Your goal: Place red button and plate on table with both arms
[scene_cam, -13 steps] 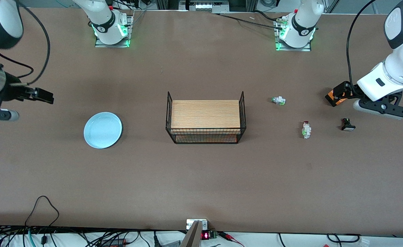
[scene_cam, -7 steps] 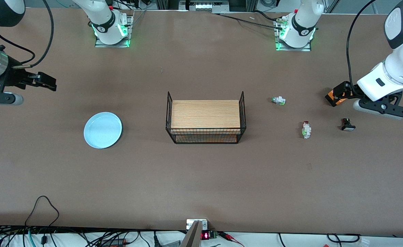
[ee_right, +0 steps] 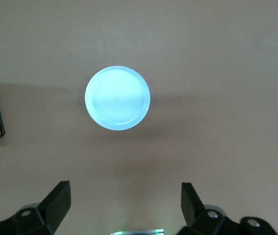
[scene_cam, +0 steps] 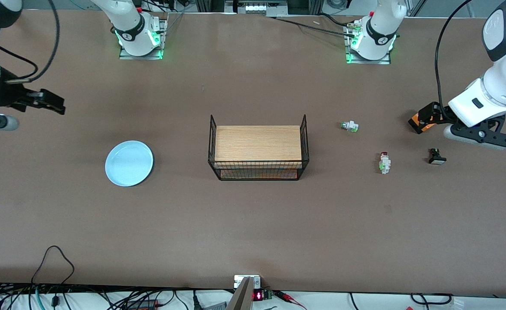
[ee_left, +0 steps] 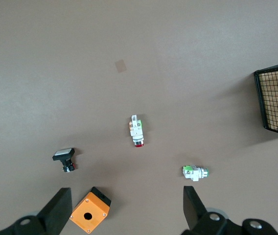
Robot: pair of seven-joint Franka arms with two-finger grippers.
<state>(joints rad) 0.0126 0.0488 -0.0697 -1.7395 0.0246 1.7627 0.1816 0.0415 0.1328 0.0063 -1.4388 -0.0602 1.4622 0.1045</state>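
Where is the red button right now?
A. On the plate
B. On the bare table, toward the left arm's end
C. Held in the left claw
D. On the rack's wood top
B: the red button lies on the table between the rack and the black button, and the open left claw holds nothing.

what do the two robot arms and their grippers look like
Both arms are glossy white jointed tubes with black joint discs and black cables looping off them. Their bases glow green. The left gripper and the right gripper are black, each with two flat, wedge-shaped fingers.
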